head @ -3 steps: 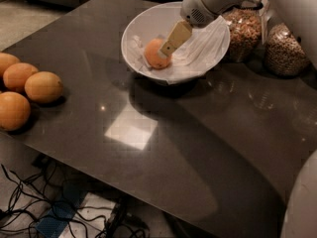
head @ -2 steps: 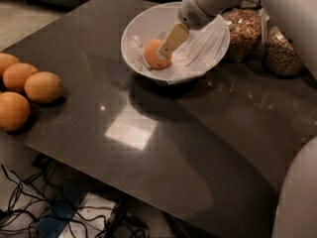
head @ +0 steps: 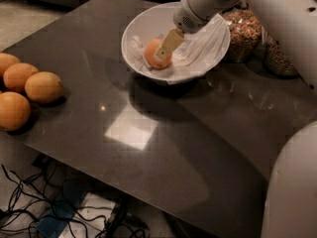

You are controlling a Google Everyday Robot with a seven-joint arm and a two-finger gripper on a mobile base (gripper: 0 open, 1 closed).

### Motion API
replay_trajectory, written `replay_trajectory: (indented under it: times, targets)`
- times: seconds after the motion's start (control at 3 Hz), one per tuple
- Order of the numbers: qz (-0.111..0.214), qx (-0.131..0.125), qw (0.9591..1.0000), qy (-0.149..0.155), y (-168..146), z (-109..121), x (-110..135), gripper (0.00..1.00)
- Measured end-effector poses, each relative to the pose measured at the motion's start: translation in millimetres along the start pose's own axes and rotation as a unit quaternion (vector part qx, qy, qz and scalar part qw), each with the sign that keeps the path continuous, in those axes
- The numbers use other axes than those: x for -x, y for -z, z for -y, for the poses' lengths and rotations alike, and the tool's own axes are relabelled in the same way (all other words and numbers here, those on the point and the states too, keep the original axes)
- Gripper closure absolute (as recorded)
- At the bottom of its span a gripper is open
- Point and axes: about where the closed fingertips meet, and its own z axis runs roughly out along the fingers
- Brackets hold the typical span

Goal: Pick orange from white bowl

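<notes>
At the left edge of the frame we see four oval orange-yellow fruits (head: 43, 87) clustered on the dark table (head: 208, 133), two of them cut off by the border. Below the table's near edge, at lower left, black cables (head: 20, 202) tangle on the floor, too dim to sort out.

In the upper centre sits the white bowl (head: 143, 24), with the orange (head: 154, 56) lying left of its middle on a crumpled white lining (head: 203, 48) whose material we cannot make out. The gripper (head: 166, 48) reaches down into the bowl from the upper right, its tan end overlapping the orange's right side. Whether its jaws are spread or pinching the fruit we cannot tell, since the far side is hidden.

To the right, the white arm (head: 267, 9) partly covers two clear jars of brown nuts (head: 245, 31).
</notes>
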Motion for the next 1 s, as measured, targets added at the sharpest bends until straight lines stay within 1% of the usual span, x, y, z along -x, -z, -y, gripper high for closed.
replay_trajectory:
  times: [0.67, 1.0]
  targets:
    - [-0.008, 0.025, 0.9996, 0.013, -25.3, -8.9, 3.3, 0.14]
    - [-0.013, 0.037, 0.9991, 0.015, -38.2, -11.4, 2.2, 0.14]
